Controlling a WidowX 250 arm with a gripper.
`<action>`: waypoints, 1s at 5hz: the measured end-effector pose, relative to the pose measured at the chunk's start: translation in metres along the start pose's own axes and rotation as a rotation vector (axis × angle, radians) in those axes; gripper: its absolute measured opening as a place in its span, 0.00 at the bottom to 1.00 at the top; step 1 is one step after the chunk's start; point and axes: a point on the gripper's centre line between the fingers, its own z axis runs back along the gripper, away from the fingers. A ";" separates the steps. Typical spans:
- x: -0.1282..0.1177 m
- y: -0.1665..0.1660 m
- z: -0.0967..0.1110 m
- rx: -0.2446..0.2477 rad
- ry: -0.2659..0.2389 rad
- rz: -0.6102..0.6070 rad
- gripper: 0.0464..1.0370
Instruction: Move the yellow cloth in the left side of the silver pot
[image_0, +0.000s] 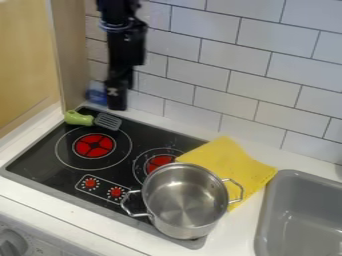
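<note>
Black glass-topped stove (40, 167): the cloth's likely destination, left of the pot, is placed here. If the cloth is released folded or too high, it could be bunched over the round red burner (93, 145).

Grey rectangular sink (268, 215): located just beside the cloth's right corner. If the cloth is pushed rightward rather than lifted, that corner could be slid over the rim.

Round silver metal pot (186, 225), two-handled: stood at the stove's front right. Main risk: the cloth must be carried over or behind it, so with too low a path the rim could be struck, or the cloth dropped inside.

Flat yellow fabric cloth (230, 160): spread behind and to the right of the pot, partly on the stove, partly on the white counter; placement at the left judged not done. Its near edge is hidden by the pot. Should any of it be pinned underneath, the pot could be dragged with it. Because it lies flat, a shallow pinch could be slipped.

Black two-finger gripper (117, 106): hung at upper left, well apart from the cloth. Whether it is open or closed cannot be told.

Green-handled grey spatula (107, 121): laid at the stove's back left corner, near the gripper; it could be knocked by a low sweep.

Thin wire right handle (242, 191) of the pot: extended over the cloth; fabric could be snagged on it during lifting.
</note>
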 end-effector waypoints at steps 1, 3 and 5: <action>0.035 -0.009 -0.001 -0.007 -0.014 -0.088 0.96; 0.075 -0.027 -0.021 -0.057 0.005 -0.203 0.96; 0.107 -0.030 -0.036 -0.072 0.021 -0.303 0.96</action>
